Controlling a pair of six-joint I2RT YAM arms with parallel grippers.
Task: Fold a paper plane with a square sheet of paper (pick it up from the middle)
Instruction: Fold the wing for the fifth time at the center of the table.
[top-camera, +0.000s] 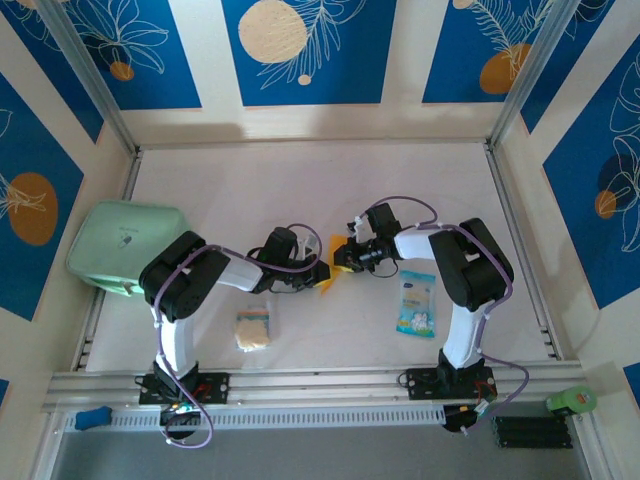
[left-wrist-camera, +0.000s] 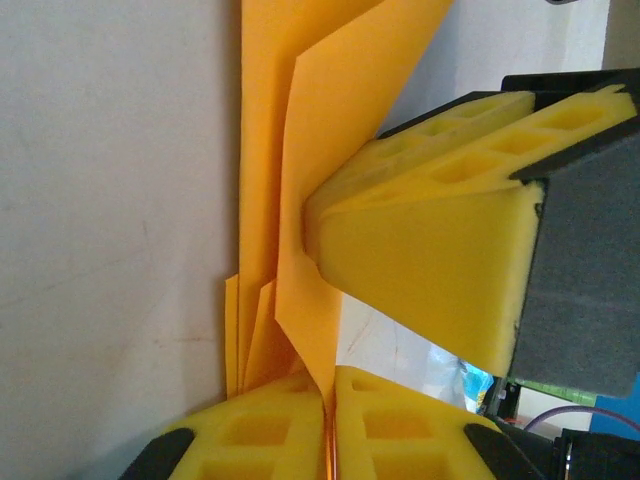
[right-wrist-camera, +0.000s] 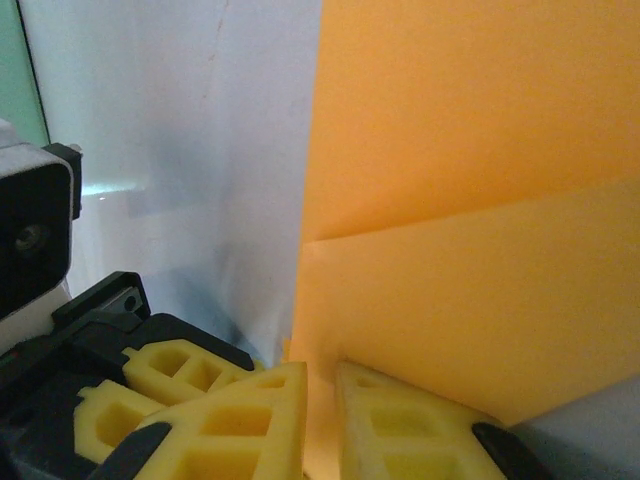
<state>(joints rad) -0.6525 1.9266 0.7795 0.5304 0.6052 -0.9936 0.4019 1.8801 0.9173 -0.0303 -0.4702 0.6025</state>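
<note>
Sheet of paper upright at table centre, between arms; left gripper pinches it, right gripper only presses against it.

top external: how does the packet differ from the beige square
The packet is printed blue-white, the beige square plain. The packet is oblong and larger, the beige square smaller. The packet lies near the right arm, the beige square near the left arm. Both lie flat.
</note>
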